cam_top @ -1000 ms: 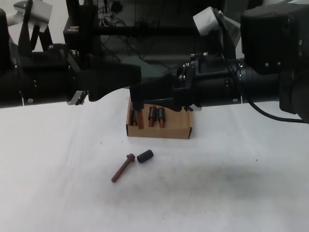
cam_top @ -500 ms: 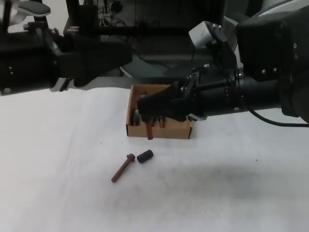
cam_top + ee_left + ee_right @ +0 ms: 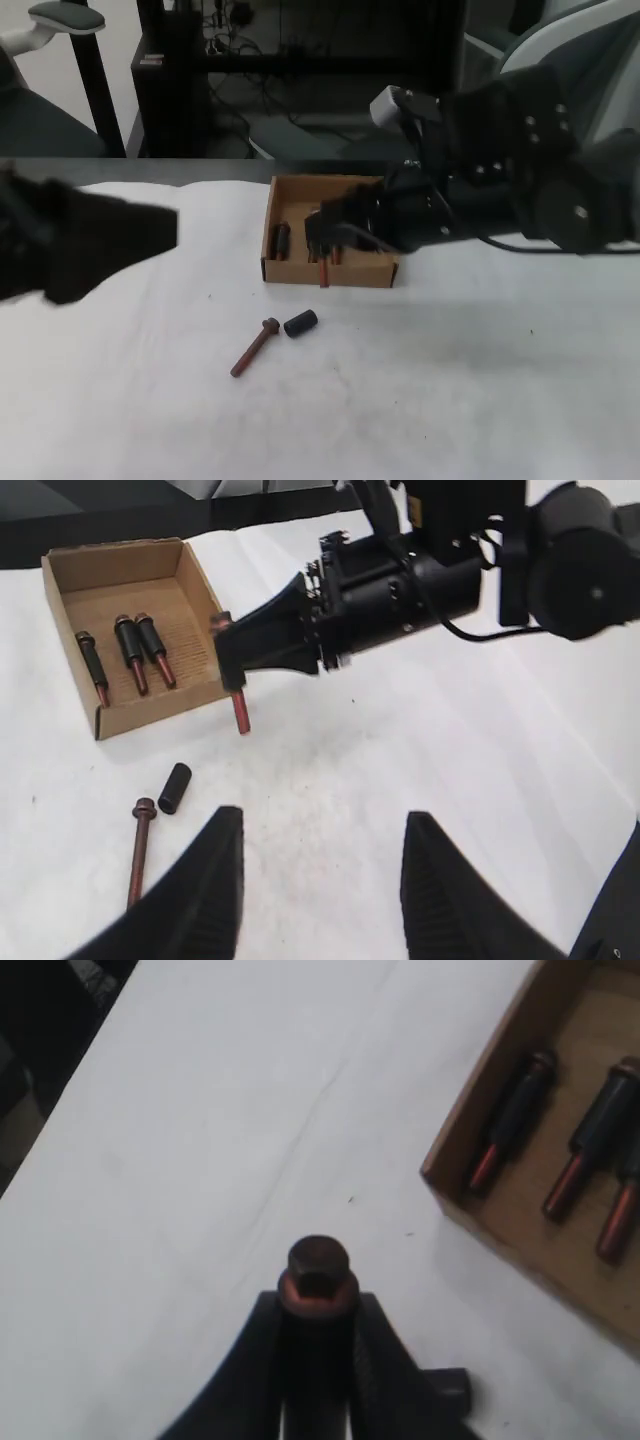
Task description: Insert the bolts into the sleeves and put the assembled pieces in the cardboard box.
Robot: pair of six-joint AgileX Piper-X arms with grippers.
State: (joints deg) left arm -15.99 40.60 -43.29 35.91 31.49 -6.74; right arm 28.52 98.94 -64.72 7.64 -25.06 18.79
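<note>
**While one claw gapes empty, the other grips a bolt beside the box**

Where the left claw (image 3: pixel 320 900) hangs above the counter (image 3: pixel 480 380), its two fingers stand wide apart with nothing between them. Ahead of it and a little to one side, a loose bolt (image 3: pixel 137 848) lies flat on the white cover. A black sleeve (image 3: pixel 175 787) lies just past the bolt's head, near it but not touching. Farther ahead of that claw sits the open-topped cardboard box (image 3: pixel 160 708), with three assembled pieces (image 3: pixel 130 652) lying side by side on its floor. The right claw (image 3: pixel 322 235) is just outside the box's near wall. It is closed tight on a copper-coloured bolt (image 3: pixel 240 712) held upright, with the hexagonal head above the fingers (image 3: pixel 255 1370) and the shank pointing down at the counter. The loose bolt and the black sleeve lie lower than this claw, toward the left arm's side.
</note>
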